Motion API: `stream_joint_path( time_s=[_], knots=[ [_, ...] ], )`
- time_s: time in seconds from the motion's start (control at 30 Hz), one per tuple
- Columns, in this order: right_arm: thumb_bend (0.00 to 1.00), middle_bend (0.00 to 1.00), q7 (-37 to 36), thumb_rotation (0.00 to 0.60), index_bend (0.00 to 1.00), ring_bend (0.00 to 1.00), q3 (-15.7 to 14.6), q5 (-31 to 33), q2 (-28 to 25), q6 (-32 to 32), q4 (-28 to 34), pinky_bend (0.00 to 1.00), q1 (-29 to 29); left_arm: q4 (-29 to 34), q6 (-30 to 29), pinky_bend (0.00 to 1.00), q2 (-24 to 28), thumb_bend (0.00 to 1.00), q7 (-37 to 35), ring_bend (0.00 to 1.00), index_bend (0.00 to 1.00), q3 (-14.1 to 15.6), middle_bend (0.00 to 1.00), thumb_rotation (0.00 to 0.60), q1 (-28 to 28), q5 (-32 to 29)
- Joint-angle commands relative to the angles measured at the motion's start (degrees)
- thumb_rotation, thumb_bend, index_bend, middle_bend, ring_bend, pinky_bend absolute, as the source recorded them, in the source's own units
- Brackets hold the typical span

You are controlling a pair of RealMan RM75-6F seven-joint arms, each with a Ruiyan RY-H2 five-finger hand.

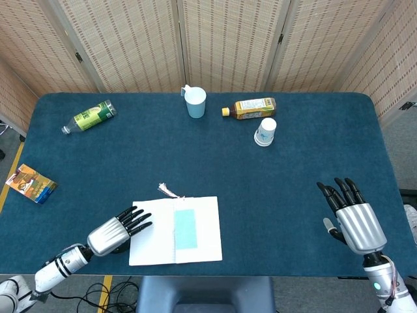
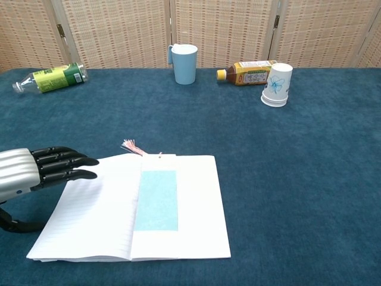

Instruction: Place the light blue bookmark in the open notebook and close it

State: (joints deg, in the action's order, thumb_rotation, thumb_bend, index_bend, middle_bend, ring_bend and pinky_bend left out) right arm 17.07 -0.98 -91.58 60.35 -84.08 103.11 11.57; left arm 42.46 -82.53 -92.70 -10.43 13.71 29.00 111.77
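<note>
Deep teal table (image 1: 293,169), tan woven screens (image 1: 228,39) far. White notebook (image 2: 95,208), light blue bookmark (image 2: 158,199) w/ pink tassel (image 2: 132,147). My left hand (image 2: 36,170): silver back, black fingers; right hand (image 1: 352,215) same. Pale blue mug (image 2: 184,62), amber bottle (image 2: 250,72) w/ yellow label, white cup (image 2: 277,84) w/ blue print, green-label bottle (image 2: 50,77).

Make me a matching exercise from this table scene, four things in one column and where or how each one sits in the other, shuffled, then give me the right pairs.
Things
1. bookmark
2. green bottle
3. paper cup
4. left robot hand

Places or states
A. upside down, just in front of the yellow bottle
B. lying on its side at the far left of the table
C. flat on the open notebook by the spine
D. fingers over the notebook's left edge

Pairs: 1-C, 2-B, 3-A, 4-D
</note>
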Motion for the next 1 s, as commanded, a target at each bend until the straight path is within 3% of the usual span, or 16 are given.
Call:
stream_joint_path(
  time_s=[0.03, 1.0],
  knots=[
    [0.28, 0.2, 0.07, 0.6, 0.0, 0.06, 0.18, -0.05, 0.04, 0.12, 0.06, 0.08, -0.11, -0.34, -0.07, 0.11, 0.15, 0.23, -0.07, 0.01, 0.03, 0.2, 0.02, 0.6, -0.27, -0.27],
    [0.27, 0.2, -1.14, 0.6, 0.01, 0.05, 1.59, -0.29, 0.03, 0.17, -0.61, 0.08, -2.03, 1.04, 0.81, 0.11, -2.18, 0.23, -1.93, 0.01, 0.05, 0.42, 0.02, 0.6, 2.17, -0.55]
  ],
)
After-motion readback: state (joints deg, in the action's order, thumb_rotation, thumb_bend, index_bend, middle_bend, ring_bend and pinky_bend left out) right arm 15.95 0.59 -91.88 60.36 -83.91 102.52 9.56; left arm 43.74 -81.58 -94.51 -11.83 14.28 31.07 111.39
